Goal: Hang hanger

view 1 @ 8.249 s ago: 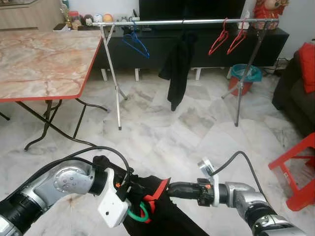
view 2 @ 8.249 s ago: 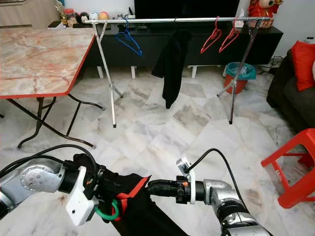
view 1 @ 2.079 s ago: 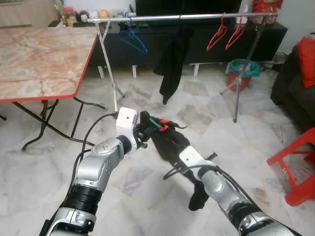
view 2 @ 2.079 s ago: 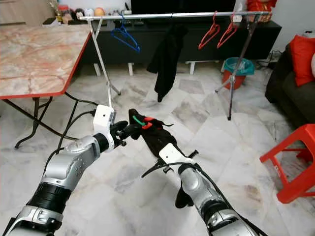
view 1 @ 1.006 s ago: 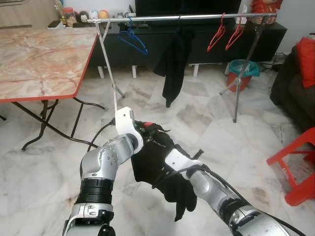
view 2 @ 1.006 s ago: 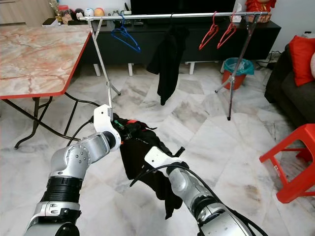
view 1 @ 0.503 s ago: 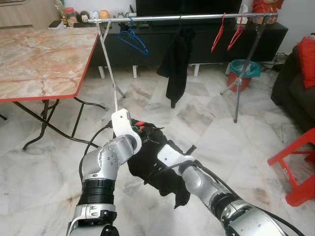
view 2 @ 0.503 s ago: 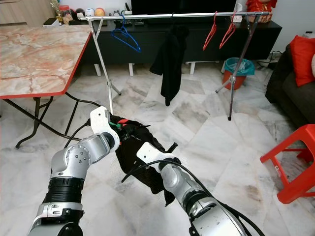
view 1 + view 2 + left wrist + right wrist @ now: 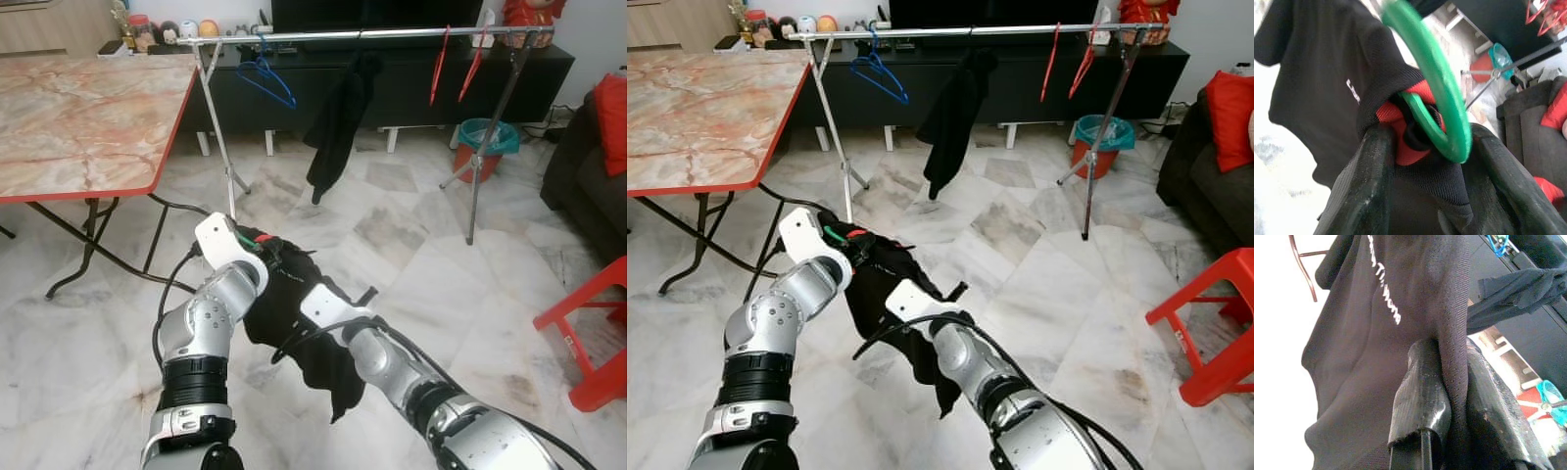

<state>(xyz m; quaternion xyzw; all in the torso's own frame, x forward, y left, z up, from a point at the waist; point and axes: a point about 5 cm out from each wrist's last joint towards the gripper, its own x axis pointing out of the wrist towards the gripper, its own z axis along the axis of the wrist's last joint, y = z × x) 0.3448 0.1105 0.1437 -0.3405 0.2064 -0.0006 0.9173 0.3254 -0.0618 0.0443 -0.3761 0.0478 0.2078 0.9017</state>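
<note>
Moved forward, left gripper (image 9: 1425, 147) holds green hanger (image 9: 1435, 93) hook pointing up.

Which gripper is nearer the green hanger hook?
Left. The left gripper has the green hanger hook between its fingers, at the collar of the black shirt. The right gripper is lower, pinching the shirt's fabric.

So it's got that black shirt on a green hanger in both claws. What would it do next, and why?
Probably lift and carry it toward the rail. The left gripper holds the green hanger at its hook, the right gripper pinches the black shirt, and both are low over the floor, well short of the rack. The stretch of rail between the blue hanger and the hanging dark garment looks free.
</note>
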